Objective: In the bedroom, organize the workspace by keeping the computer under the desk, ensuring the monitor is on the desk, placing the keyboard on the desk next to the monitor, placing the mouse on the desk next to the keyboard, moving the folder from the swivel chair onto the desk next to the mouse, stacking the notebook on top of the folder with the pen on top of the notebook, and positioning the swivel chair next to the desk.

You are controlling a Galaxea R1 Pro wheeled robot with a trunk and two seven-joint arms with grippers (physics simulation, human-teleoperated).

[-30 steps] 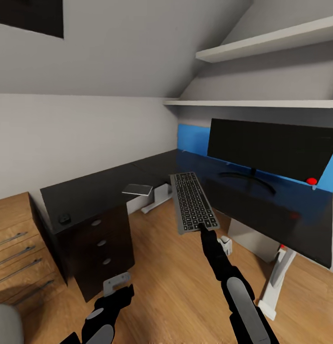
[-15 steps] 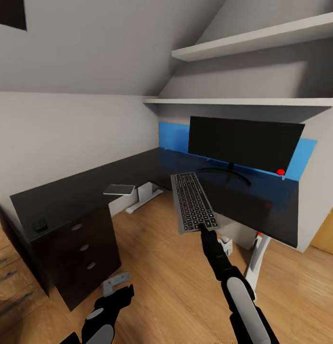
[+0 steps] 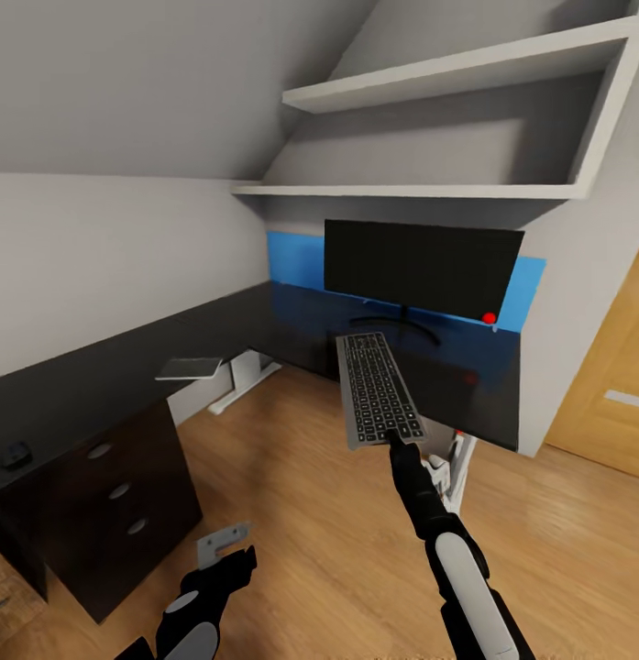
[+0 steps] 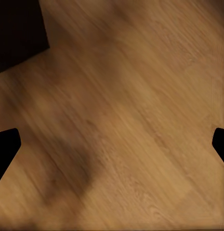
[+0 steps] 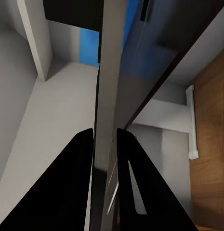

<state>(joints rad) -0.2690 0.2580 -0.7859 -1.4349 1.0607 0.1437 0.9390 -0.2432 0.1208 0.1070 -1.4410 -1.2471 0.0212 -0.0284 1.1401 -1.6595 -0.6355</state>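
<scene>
From my right wrist camera I see the two black fingers (image 5: 75,178) of the right gripper (image 5: 106,144) clamped on the slim grey keyboard (image 5: 109,82), seen edge-on. Past it lie the glossy black tabletop (image 5: 179,53) (blue rear panel (image 5: 90,45) behind), a white leg (image 5: 191,120) and wooden floor (image 5: 208,144).

The surface (image 3: 99,390) runs from the lower left of the frame to the centre right, bending in the corner below two wall shelves (image 3: 429,82) at upper right. The monitor (image 3: 420,266) stands on it at centre, against the rear panel. In front of the monitor, the keyboard (image 3: 379,390) is held above the floor by its near end in the right pincer (image 3: 391,442), its far end over the surface's front edge. The notebook (image 3: 189,368) lies on the surface left of centre, the mouse (image 3: 15,454) at far left (near the frame edge). The left pincer (image 3: 223,543) hangs at lower left over the floor (image 3: 310,513), beside the drawer unit (image 3: 117,500).
</scene>
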